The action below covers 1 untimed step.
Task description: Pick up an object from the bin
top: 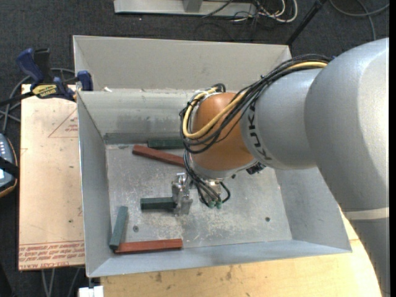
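Dark grey bar [158, 204] mid-bin [93, 166] is lying with one end at the pincer [182, 198], opening indeterminable; straddling its width squarely is advised.

A slim, flat, dark green bar [156, 204] lies level on the floor of the grey bin [247, 218], near the middle. Its length runs from 9 o'clock to 3 o'clock. Its 3 o'clock end meets the gripper [182, 198].
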### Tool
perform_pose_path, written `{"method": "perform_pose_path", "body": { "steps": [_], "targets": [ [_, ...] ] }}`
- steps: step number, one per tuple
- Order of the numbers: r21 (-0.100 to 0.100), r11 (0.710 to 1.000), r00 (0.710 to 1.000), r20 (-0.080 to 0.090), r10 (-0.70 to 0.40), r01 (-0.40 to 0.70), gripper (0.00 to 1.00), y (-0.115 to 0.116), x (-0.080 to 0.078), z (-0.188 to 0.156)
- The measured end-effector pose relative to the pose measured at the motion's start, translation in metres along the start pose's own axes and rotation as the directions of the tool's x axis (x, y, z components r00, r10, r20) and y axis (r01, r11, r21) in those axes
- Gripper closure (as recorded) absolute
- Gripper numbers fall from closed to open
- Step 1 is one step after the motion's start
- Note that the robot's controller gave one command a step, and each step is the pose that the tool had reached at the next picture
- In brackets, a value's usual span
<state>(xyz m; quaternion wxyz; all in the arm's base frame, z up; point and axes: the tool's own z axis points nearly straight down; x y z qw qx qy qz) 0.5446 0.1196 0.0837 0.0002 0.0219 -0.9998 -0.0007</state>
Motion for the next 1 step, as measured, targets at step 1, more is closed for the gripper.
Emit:
{"method": "perform_pose_path", "body": {
  "steps": [1],
  "targets": [
    [0.0, 0.991, 0.991, 0.011, -0.13, 0.13, 1.0, 0.0024, -0.0008, -0.1352]
  ]
}}
